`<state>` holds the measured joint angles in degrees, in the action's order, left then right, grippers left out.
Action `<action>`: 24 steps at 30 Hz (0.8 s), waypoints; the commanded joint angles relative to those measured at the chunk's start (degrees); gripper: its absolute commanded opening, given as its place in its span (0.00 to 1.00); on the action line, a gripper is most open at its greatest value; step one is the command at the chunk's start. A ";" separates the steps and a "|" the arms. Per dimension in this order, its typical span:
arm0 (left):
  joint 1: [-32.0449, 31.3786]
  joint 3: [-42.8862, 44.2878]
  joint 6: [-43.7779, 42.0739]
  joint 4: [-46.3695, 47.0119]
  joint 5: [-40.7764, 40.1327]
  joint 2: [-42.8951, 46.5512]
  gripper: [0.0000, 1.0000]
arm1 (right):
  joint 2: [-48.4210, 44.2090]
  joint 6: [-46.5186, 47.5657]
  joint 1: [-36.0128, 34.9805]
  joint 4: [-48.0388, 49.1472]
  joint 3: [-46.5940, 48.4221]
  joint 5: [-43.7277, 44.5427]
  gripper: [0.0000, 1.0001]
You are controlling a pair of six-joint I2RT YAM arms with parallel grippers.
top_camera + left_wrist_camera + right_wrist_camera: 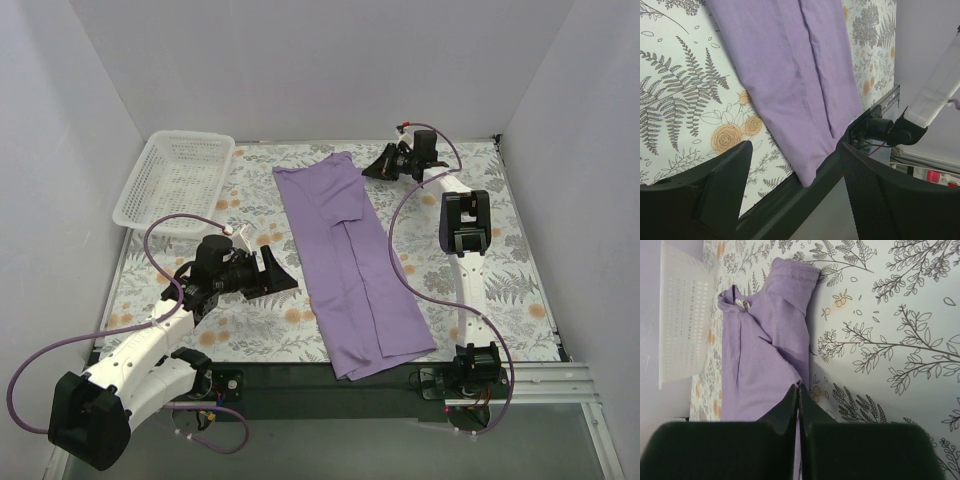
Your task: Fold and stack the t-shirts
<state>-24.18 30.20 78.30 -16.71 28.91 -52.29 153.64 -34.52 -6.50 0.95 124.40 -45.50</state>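
Observation:
The lavender t-shirt [350,270] lies folded lengthwise into a long strip, running from the far middle of the table to its near edge. Its near corner hangs a little over the black front rail. My right gripper [374,168] is at the strip's far right edge. In the right wrist view this gripper [799,386] is shut, its tips pinching the edge of the t-shirt [765,355]. My left gripper [280,272] hovers left of the strip with its jaws open. In the left wrist view the gripper [796,150] holds nothing, and the t-shirt [790,75] lies beyond it.
A white lattice basket [175,180] stands at the far left corner, also seen in the right wrist view as the basket [682,325]. White walls close in the floral tabletop [200,330]. The black front rail [790,200] runs along the near edge.

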 commanded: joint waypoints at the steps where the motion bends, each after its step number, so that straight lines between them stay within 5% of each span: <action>1: -0.16 0.83 -0.78 0.01 -0.52 0.96 0.69 | -3.35 0.60 -0.35 2.74 2.43 -1.96 0.01; 24: -0.16 -0.05 -0.96 -0.87 -0.08 2.63 0.69 | -9.06 7.09 -4.21 1.95 -2.75 -1.53 0.01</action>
<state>-24.18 30.17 78.22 -16.80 28.93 -51.05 148.73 -29.78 -9.32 1.54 122.72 -46.68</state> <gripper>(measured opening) 0.694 0.021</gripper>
